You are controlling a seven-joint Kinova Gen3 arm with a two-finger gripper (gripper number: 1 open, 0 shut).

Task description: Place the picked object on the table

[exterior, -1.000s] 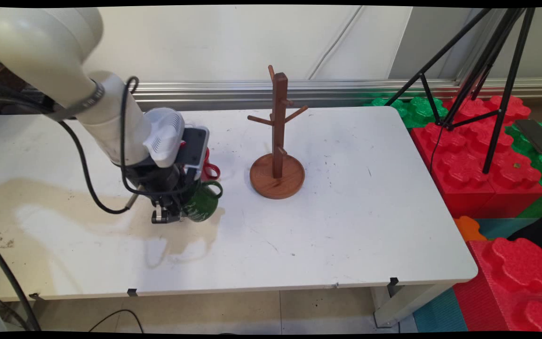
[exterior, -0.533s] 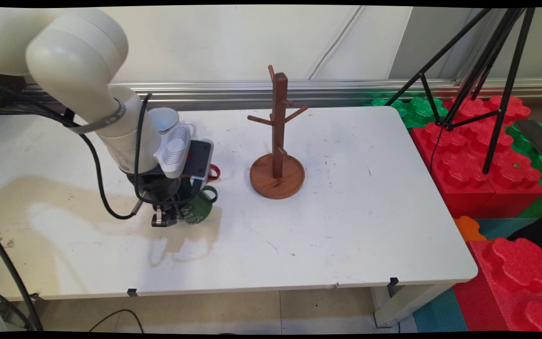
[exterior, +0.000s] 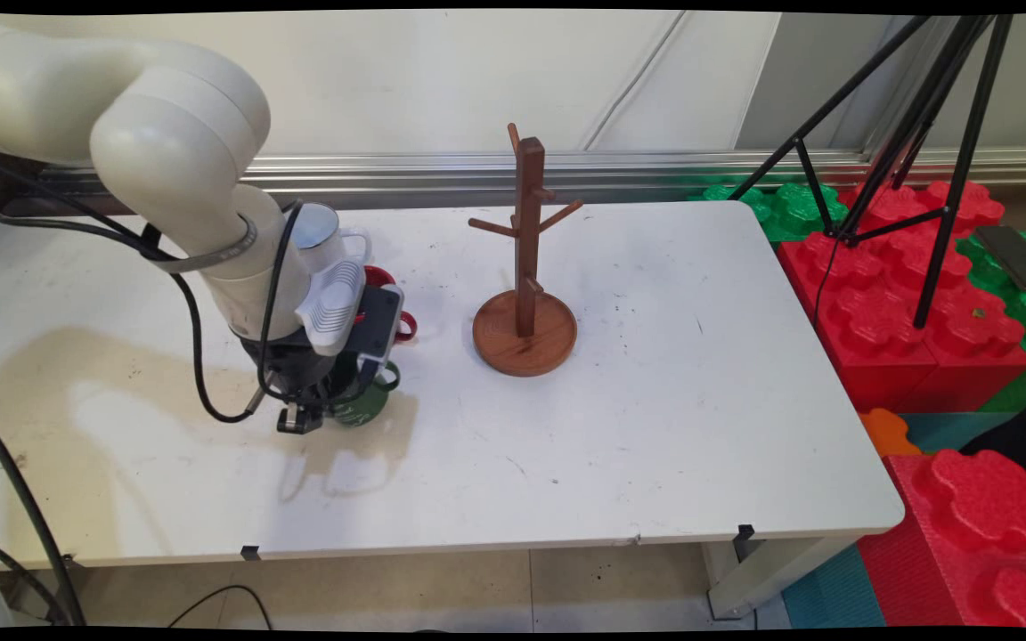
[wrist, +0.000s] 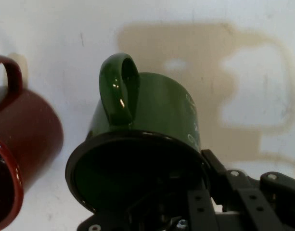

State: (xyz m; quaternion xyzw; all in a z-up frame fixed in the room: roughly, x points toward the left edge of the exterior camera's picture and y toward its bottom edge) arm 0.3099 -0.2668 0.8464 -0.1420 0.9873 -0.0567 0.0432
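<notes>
My gripper point(exterior: 313, 411) is low over the table's left half, shut on the rim of a dark green mug point(exterior: 367, 402). In the hand view the green mug point(wrist: 157, 110) fills the middle with its handle up. One finger point(wrist: 211, 166) lies against the outside of the wall and the other is hidden inside the mouth. I cannot tell whether the mug touches the table. A red mug point(exterior: 399, 322) stands just behind it, and the same red mug point(wrist: 22, 139) shows at the hand view's left edge. A white mug point(exterior: 324, 233) stands behind the arm.
A wooden mug tree point(exterior: 526, 267) with bare pegs stands on its round base mid-table, right of the mugs. The white table point(exterior: 655, 427) ends at its right edge by red and green foam blocks point(exterior: 905, 303) and a black tripod point(exterior: 923, 133).
The arm has swung toward the front and turned, carrying the green mug a little to the left and away from the mug tree. The red mug and mug tree have not moved.
</notes>
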